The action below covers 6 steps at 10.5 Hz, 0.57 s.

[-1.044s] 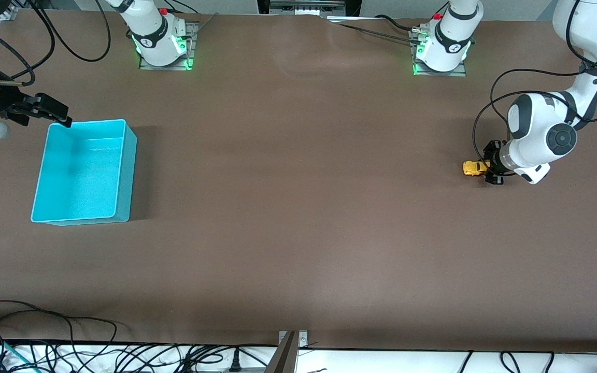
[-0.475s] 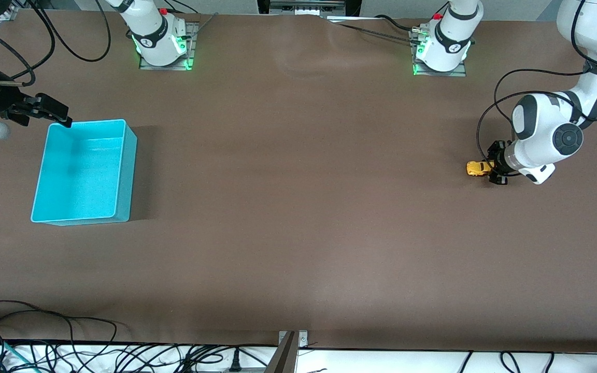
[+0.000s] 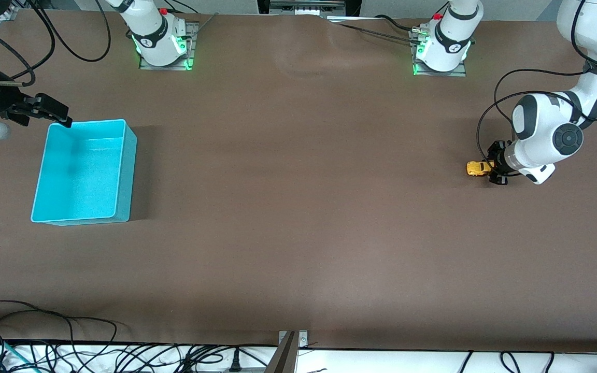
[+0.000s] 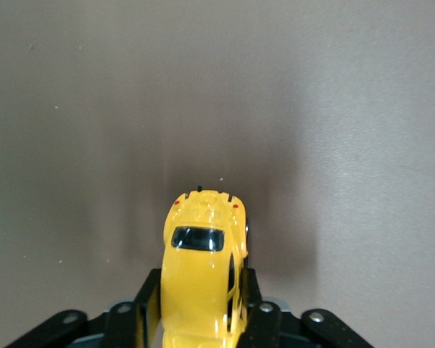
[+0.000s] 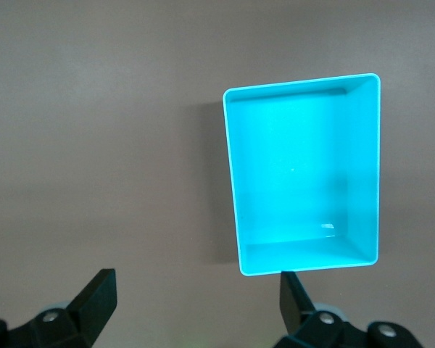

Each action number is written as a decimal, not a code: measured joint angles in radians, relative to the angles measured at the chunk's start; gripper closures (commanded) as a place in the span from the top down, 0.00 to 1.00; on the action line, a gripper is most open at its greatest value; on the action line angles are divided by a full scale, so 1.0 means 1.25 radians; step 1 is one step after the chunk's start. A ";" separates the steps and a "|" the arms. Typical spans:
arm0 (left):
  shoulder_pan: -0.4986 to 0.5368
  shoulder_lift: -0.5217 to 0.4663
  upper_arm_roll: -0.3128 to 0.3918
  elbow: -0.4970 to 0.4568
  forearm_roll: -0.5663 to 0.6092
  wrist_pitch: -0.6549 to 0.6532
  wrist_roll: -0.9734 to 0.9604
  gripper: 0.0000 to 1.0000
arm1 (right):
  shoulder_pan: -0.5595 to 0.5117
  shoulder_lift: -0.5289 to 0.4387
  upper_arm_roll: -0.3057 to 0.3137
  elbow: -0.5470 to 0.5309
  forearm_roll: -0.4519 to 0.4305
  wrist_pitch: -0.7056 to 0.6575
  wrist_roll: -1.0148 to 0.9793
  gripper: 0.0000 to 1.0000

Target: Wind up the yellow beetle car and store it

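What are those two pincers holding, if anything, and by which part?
The left pincer has the yellow beetle car between its fingers, one against each flank near one end. The right pincer is open and holds nothing.

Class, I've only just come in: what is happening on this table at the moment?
The left gripper is down at the table at the left arm's end, its fingers on either side of the yellow beetle car, which sits on the brown table. The right gripper waits, open, beside a corner of the turquoise bin at the right arm's end. The bin has nothing in it, so the car is not yet stored.
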 measured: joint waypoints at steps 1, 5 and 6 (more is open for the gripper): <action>0.001 0.026 0.001 0.006 0.003 0.015 0.000 0.60 | 0.000 0.000 0.000 0.000 0.000 0.000 0.000 1.00; 0.002 0.061 0.002 0.016 0.009 0.027 0.000 0.69 | 0.000 0.000 0.000 0.000 0.000 0.000 0.000 1.00; 0.002 0.065 0.002 0.017 0.010 0.028 0.000 0.79 | 0.000 0.000 0.000 0.000 0.000 0.000 0.000 1.00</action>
